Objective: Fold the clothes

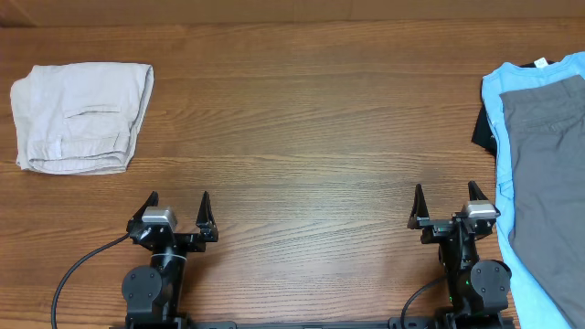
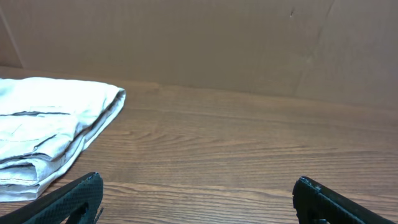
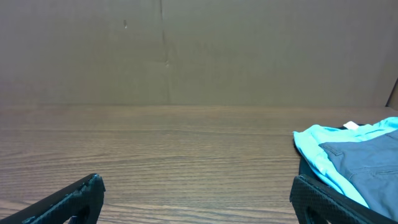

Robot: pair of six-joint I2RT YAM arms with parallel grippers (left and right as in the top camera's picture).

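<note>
Currently both arms sit low at the bottom edge of the overhead view, the left arm (image 1: 151,283) at lower left and the right arm (image 1: 475,274) at lower right, each pointing toward the top of the frame. The left fingers (image 1: 149,206) are spread wide and released, holding nothing and touching nothing; bare counter (image 1: 311,137) lies between and ahead of them. The right fingers (image 1: 418,210) are spread just as wide, also empty.

The dark-grey shorts (image 1: 548,164) lie flat at the right edge of the overhead view, on top of a light-blue T-shirt (image 1: 494,100) whose edge shows around them. The right arm is just beside that shirt's edge, its fingers apart from the cloth. A small black item (image 1: 484,132) pokes out from the shirt's left side; what it is cannot be told.

A pale beige folded garment (image 1: 82,114) rests at upper left, well apart from the left fingers. From the left wrist it appears at the left of the frame, and from the right wrist the shorts show at lower right. A plain brown wall (image 2: 217,43) stands behind the counter.
</note>
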